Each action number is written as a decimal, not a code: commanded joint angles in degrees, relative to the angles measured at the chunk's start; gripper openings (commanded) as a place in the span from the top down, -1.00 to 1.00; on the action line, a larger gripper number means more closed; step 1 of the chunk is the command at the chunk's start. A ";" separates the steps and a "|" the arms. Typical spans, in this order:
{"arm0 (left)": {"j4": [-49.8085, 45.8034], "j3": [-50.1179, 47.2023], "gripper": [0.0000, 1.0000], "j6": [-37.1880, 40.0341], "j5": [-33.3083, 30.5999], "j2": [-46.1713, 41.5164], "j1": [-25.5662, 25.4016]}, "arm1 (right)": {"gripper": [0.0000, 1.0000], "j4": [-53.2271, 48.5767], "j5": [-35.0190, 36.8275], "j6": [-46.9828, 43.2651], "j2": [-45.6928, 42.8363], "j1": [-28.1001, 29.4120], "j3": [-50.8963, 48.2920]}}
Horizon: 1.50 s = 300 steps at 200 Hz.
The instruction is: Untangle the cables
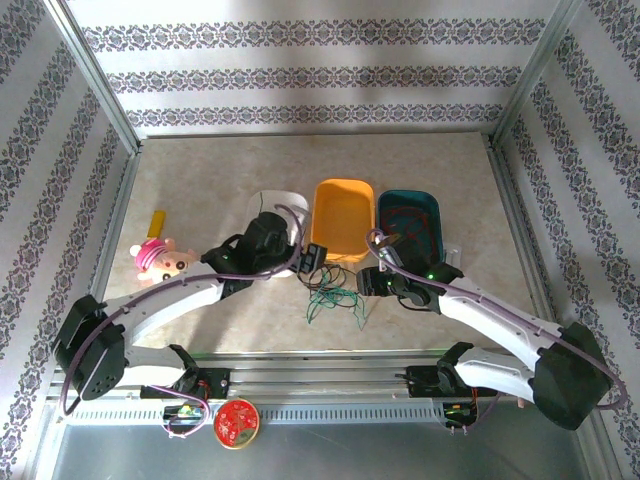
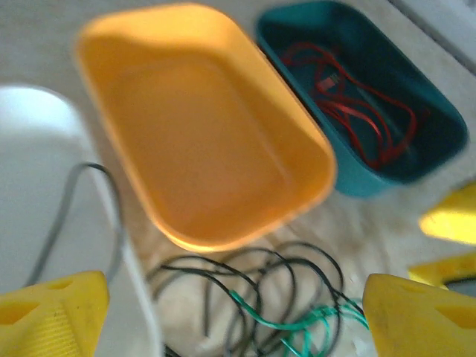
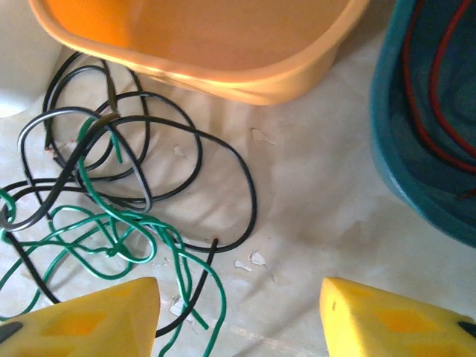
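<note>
By the counter's left edge lies a small pink plush toy (image 1: 160,257), no part of the job. The left tool (image 2: 234,320) hangs with its yellow fingers spread wide and nothing between them, over the near rim of the shallow white plastic tray (image 2: 37,149), where a dark strand (image 2: 93,166) arcs across. Next along, the deep orange plastic tray (image 2: 223,238) is empty. On the counter (image 3: 312,208), on the near-edge side of that tray, the thin black wire (image 3: 223,149) and the thin green wire (image 3: 111,223) lie looped through each other. The right tool (image 3: 238,320) hovers above the knot, parted and empty. Furthest right, the thin red wire (image 2: 357,111) is coiled inside the teal plastic tray (image 2: 357,182).

I'd say red is sorted and parting black from green is in hand. Next, one tool should close on a free green loop while the other pins the black.
</note>
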 commanded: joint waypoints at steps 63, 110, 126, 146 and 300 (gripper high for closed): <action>1.95 -5.36 -0.73 -1.23 -10.17 -1.00 -2.21 | -0.09 2.93 -11.44 -7.34 10.32 3.20 10.76; -0.75 -5.34 -0.72 -0.18 -8.88 -2.42 -2.39 | 0.11 1.33 -8.41 -6.73 19.63 2.73 15.06; -1.10 -5.36 -0.72 0.36 -7.64 -2.80 -2.57 | 0.41 1.21 -8.60 -6.83 21.38 2.62 15.58; -1.26 -5.16 -0.71 1.31 -4.34 -2.77 -2.91 | 0.80 1.22 -8.06 -6.56 20.73 2.52 15.06; 9.88 -1.82 -0.56 -0.30 5.96 14.55 -5.47 | 1.00 6.59 -10.89 2.29 -13.65 -8.52 10.61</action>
